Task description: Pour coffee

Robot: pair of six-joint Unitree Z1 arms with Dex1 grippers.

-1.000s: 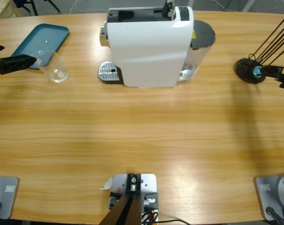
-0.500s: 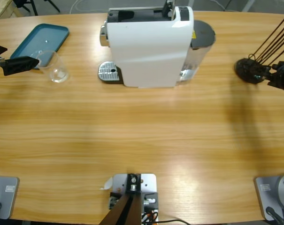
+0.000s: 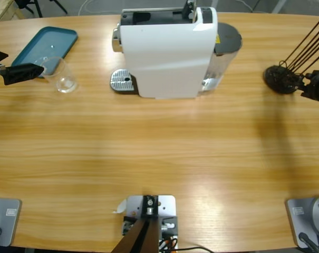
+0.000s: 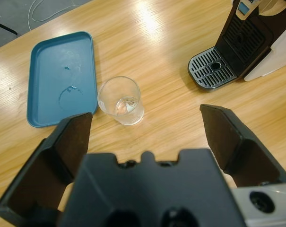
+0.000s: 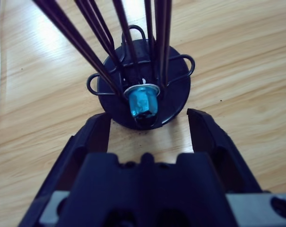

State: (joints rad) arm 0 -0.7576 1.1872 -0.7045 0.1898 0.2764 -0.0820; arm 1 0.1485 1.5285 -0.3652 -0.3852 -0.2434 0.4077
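At the left edge of the high view the left gripper (image 3: 14, 71) comes in with its jaws spread wide and nothing between them; in the left wrist view the same gripper (image 4: 150, 125) frames a clear glass cup (image 4: 120, 100) that stands upright on the table ahead of the jaws, apart from both. In the high view that cup (image 3: 61, 76) sits in the upper left of the frame, just below the lower corner of a teal tray (image 3: 46, 45), which lies flat on the wooden table (image 3: 159, 158) and carries a few drops of water. At the right edge of the high view the right gripper (image 3: 317, 87) is just beside a black wire capsule stand (image 3: 279, 79); in the right wrist view this gripper (image 5: 150, 125) is also open, its jaws on either side of the stand's round base (image 5: 143, 85), close to it but not clamped, and a blue capsule (image 5: 142, 101) rests low among the stand's dark rods. At the top middle of the high view stands the white coffee machine (image 3: 167, 50), its metal drip grille (image 3: 122, 80) at its lower left, with no cup on it.
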